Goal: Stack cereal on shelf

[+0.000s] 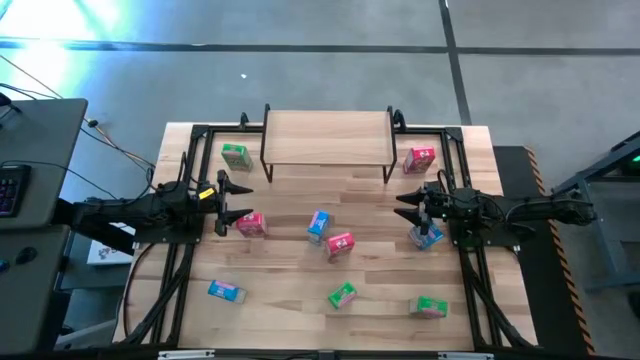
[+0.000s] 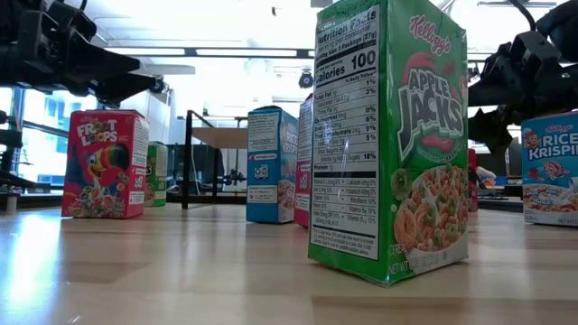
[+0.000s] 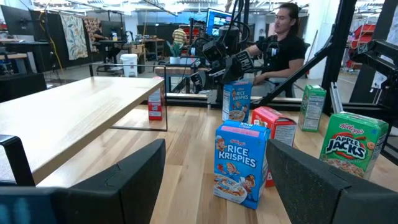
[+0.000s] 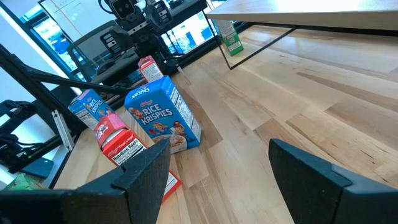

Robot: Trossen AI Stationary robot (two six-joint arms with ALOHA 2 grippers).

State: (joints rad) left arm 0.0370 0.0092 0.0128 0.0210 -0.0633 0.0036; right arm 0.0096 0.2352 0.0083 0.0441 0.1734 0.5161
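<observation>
A wooden tabletop (image 1: 290,300) on a grey workshop floor carried the scattered cereal, and the shelf (image 1: 326,137) at its far edge stood bare, so the stacking looked not yet begun; the boxes seemed strewn so that each arm had some in reach. The left gripper (image 1: 232,203) hovered at the table's left side, fingers spread and empty, apparently poised to choose; a pink-red box (image 1: 251,224) lay just beside its fingertips, a green box (image 1: 236,155) farther off toward the shelf, a blue box (image 1: 226,291) well off toward the near edge. The right gripper (image 1: 409,204) mirrored it, jaws apart, holding nothing; a blue box (image 1: 426,236) sat close beside it, and a pink-red box (image 1: 419,159) near the shelf's leg.
</observation>
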